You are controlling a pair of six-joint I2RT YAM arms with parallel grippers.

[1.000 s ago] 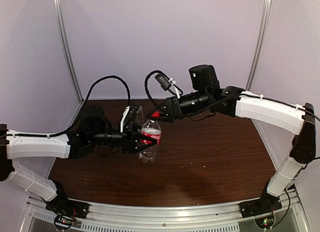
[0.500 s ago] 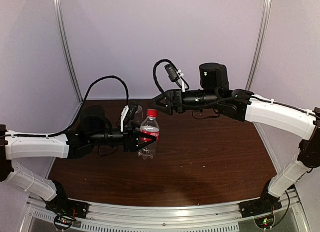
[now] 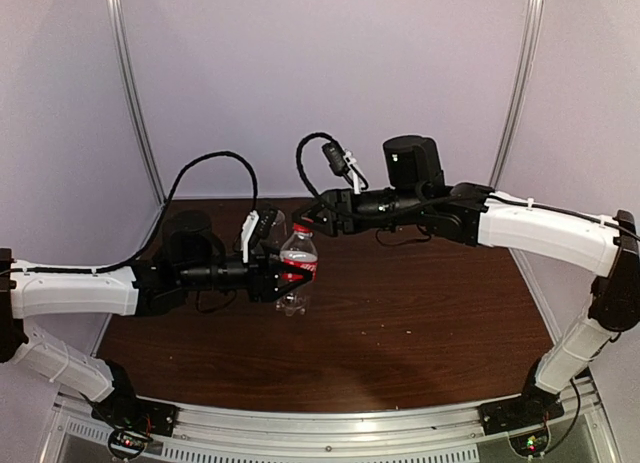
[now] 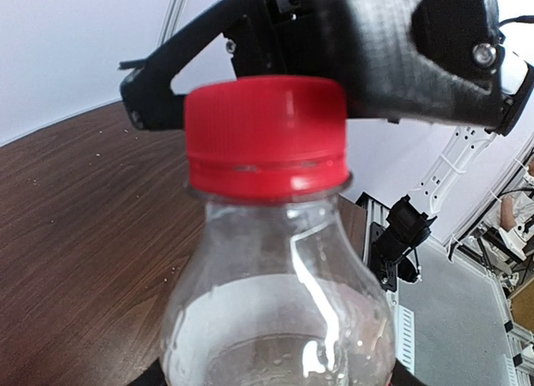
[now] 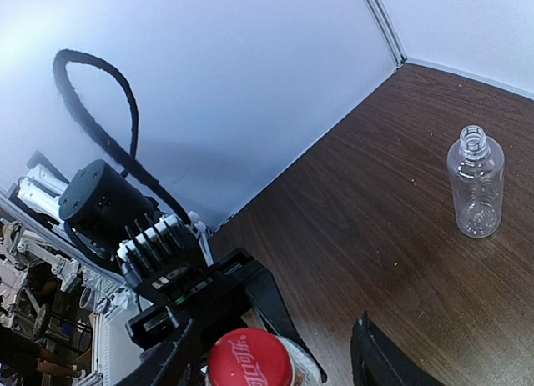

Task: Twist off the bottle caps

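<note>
The red-label bottle is held upright above the table, and my left gripper is shut on its body from the left. Its red cap sits on the neck and fills the left wrist view. My right gripper is open just above and behind the cap. In the right wrist view the cap lies between the spread fingers, close to the left one. The plain bottle stands upright farther back with an open neck and no cap. The white cap is out of view.
The plain bottle also shows in the top view, just behind my left wrist. The brown table ends at light walls at the back and sides. A black cable loops above my left arm.
My right gripper drew back up and to the right, off the red cap, then came back down to the left over it. The left gripper and bottle stayed put.
</note>
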